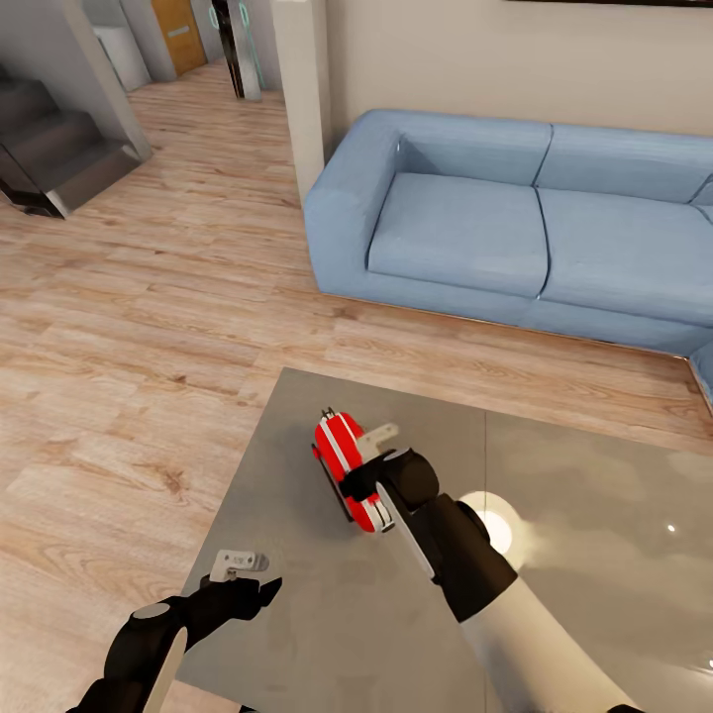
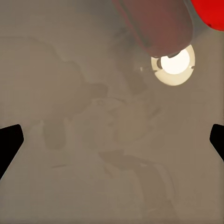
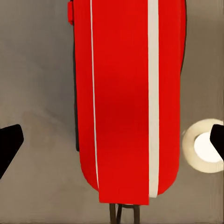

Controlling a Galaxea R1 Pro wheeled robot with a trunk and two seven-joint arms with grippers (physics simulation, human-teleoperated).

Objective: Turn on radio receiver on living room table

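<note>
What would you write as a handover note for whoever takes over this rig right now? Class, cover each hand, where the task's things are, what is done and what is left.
Right hand: open, over the radio receiver, fingers spread to either side of it; contact cannot be told.
Left hand: open, holding nothing, over the near left part of the table.
Radio receiver: lying flat on the glossy grey table, in front of the blue sofa.
Done: robot is at the table, right hand lined up on the radio.
Left: switch the radio on; nothing here shows that it is on.
</note>
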